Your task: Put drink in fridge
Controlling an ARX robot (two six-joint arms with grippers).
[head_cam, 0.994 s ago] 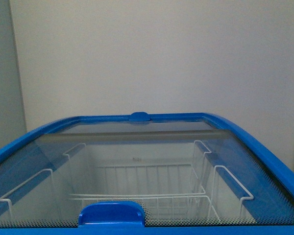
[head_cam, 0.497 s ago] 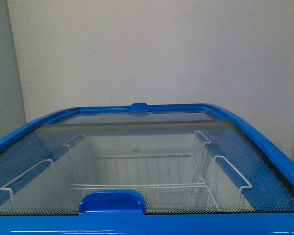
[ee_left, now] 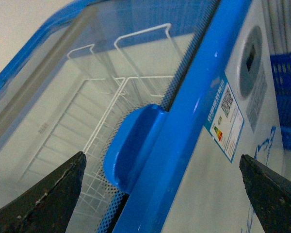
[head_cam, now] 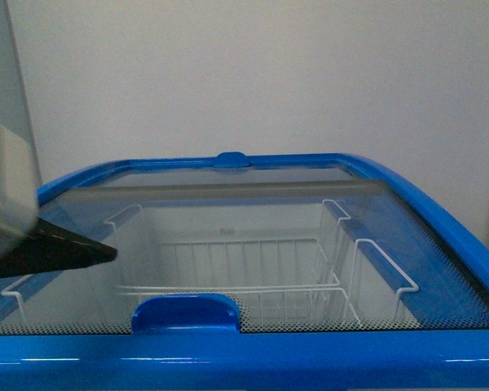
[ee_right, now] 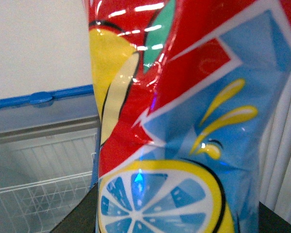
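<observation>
Plain white wall (head_cam: pixel 253 81) backs the fridge (head_cam: pixel 448 244), a blue-rimmed chest whose curved glass lid (head_cam: pixel 253 216) lies shut over empty white wire baskets (head_cam: pixel 253 273).

The drink (ee_right: pixel 184 97) is off the fridge, up in the right gripper (ee_right: pixel 174 225). It fills the right wrist view, standing roughly upright between the dark fingers (ee_right: pixel 75 218), which are closed on its lower body. Its glossy red label (ee_right: pixel 150 73) with the lemon graphic looks slick. The label creases at the waist, which suggests a thin plastic wall that gives under pressure. It probably has a moderate weight, though cap and fill level are out of view. A firm but not crushing hold around the body, below the waist, looks safest against slipping.

The left gripper (ee_left: pixel 162 156) reaches in from the fridge's near left side, low over the front rim. Its fingers are spread wide and hold nothing. In the left wrist view they straddle the blue handle (ee_left: pixel 136 145) of the lid without touching it, seemingly lined up to slide the glass back.
</observation>
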